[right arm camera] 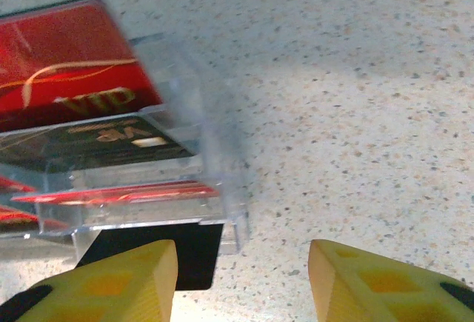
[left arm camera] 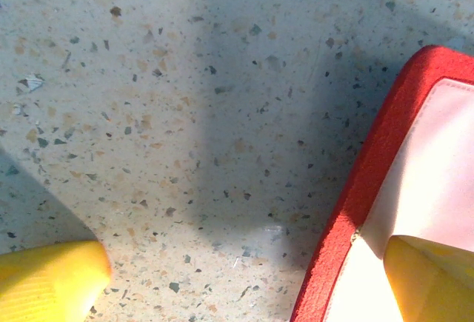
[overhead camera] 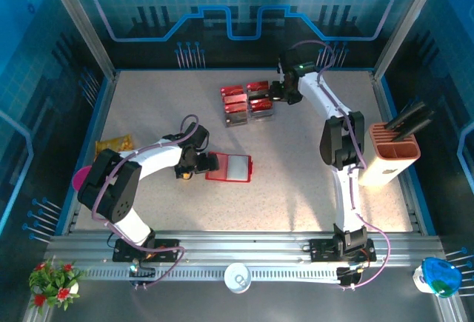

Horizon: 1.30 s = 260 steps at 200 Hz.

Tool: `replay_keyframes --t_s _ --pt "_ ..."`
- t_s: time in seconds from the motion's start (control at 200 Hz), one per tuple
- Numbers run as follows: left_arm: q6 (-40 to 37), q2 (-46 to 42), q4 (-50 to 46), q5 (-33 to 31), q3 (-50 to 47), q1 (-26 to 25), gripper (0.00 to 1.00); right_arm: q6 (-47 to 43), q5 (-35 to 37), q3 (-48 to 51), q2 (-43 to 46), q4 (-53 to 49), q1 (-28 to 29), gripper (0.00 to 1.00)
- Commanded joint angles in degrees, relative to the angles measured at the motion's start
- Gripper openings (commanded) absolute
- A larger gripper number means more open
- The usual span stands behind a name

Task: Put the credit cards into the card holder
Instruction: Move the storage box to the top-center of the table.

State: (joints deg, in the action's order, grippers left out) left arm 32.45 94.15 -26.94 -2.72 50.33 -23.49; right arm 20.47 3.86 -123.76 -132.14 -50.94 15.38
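1. Nearest the bases: left gripper (left arm camera: 241,281), spread fully wide and holding nothing, with bare speckled table (left arm camera: 185,115) in the gap.
2. Under one of its fingertips: the card holder (left arm camera: 374,174), lying flat and opened, red rim and pale inner pocket facing up. Touching or hovering just above, cannot tell. Probably soft and floppy at the pockets, so worth pressing flat while a card slides in.
3. Farther out: right gripper (right arm camera: 243,270), parted, only tabletop between the yellow fingers, gripping nothing.
4. Just ahead of it and to its left: the credit cards (right arm camera: 67,63), red with gold lettering plus one dark face, resting on the tiers of a clear stand (right arm camera: 215,152). At the foot of that stand, close behind one finger, a black flat piece (right arm camera: 185,259); card or base, cannot tell.
5. Handling, as a judgement: light, thin, stiff and slick, apt to slip from a shallow pinch. Best taken across the thickness at an edge that juts free of its tier, not pried off a flat surface. Looks light enough, that stand, to skid or tip at a careless nudge.
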Motion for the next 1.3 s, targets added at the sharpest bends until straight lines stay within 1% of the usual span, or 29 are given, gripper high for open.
replay_keyframes --t_s 0.0,0.195,0.325,0.71,0.73,0.835,1.076,1.296 --pt "-2.5 5.0 8.0 4.3 -2.2 0.2 0.99 2.4 -1.6 2.1 -0.5 0.7 0.0 0.51" --pt "-2.5 5.4 8.1 4.5 -2.0 0.2 0.99 2.7 -0.2 6.2 0.1 2.3 0.0 0.51" --pt "-2.6 5.7 7.9 4.5 -1.7 0.2 0.99 3.2 0.2 7.2 -0.5 2.9 0.0 0.51" --pt "-2.7 5.8 7.2 4.4 -1.2 0.2 0.99 4.9 -1.9 6.7 -0.8 5.2 0.0 0.51" --pt "-2.7 5.8 7.2 4.4 -1.2 0.2 0.99 5.0 -2.1 6.5 -2.4 5.2 0.0 0.52" --pt "-2.8 5.9 7.0 4.6 -0.9 0.2 0.99 6.0 -3.1 5.3 -3.6 5.3 0.0 0.54" --pt "-3.1 6.4 6.8 4.6 -0.5 0.2 0.99 7.6 -3.3 4.1 -6.0 5.4 0.0 0.53" --pt "-3.4 6.5 6.7 4.5 -0.2 0.2 0.99 7.8 -2.7 6.7 -4.8 6.1 0.0 0.52"
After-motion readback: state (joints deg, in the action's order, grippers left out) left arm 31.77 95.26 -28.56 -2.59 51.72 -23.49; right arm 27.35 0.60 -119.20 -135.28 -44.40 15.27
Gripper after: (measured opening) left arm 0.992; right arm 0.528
